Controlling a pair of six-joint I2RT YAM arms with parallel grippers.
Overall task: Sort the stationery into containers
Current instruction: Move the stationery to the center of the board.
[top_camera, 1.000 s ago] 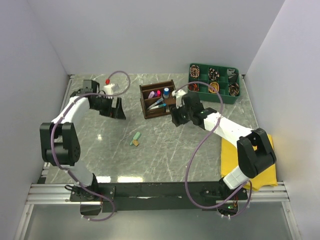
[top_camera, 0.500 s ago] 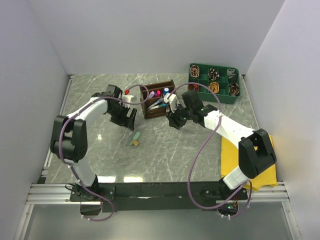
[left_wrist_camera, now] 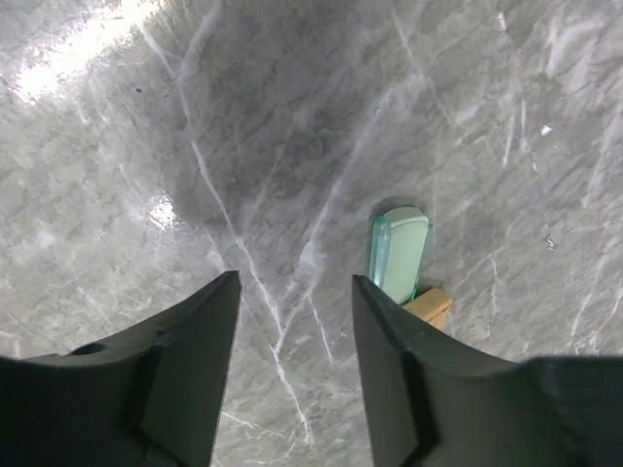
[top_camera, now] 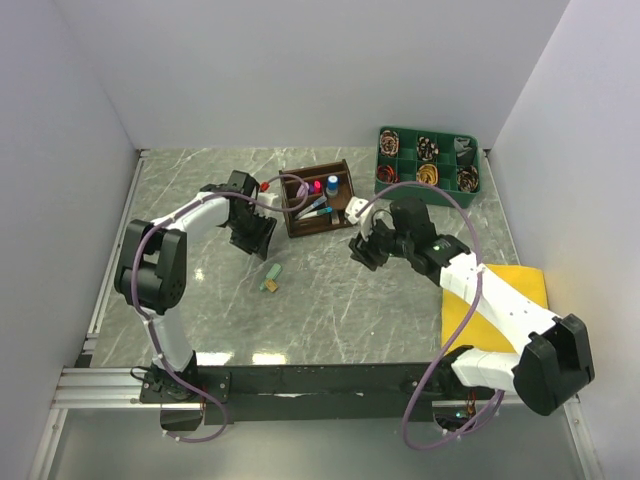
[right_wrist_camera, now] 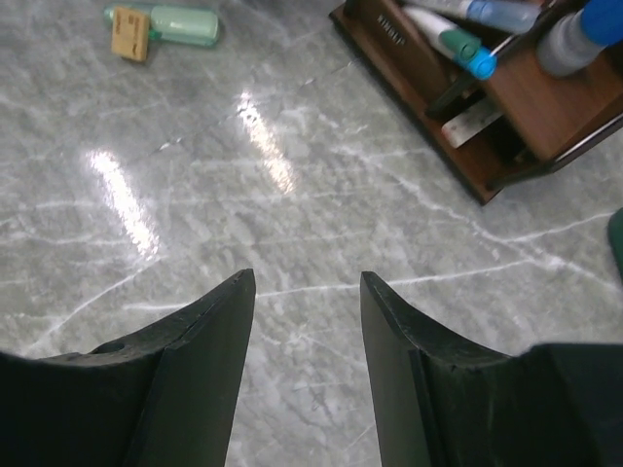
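Observation:
A pale green eraser-like piece (left_wrist_camera: 401, 253) lies on the marble with a tan piece (left_wrist_camera: 429, 306) at its end; both show again as the green piece (top_camera: 275, 271) and tan piece (top_camera: 268, 286) in the top view. My left gripper (left_wrist_camera: 296, 282) hovers open just left of the green piece, nothing between its fingers. The dark brown wooden organiser (top_camera: 312, 223) holds pens and markers (right_wrist_camera: 458, 44). My right gripper (right_wrist_camera: 308, 277) is open and empty over bare marble to the right of the organiser (right_wrist_camera: 428, 88).
A green tray of coiled cables (top_camera: 427, 168) stands at the back right. A yellow cloth (top_camera: 495, 310) lies at the right edge under the right arm. White walls close in the table on three sides.
The left arm swung right from the far left toward the organiser and the green piece, its jaws narrowing. The right gripper drew back from the organiser toward the table's middle.

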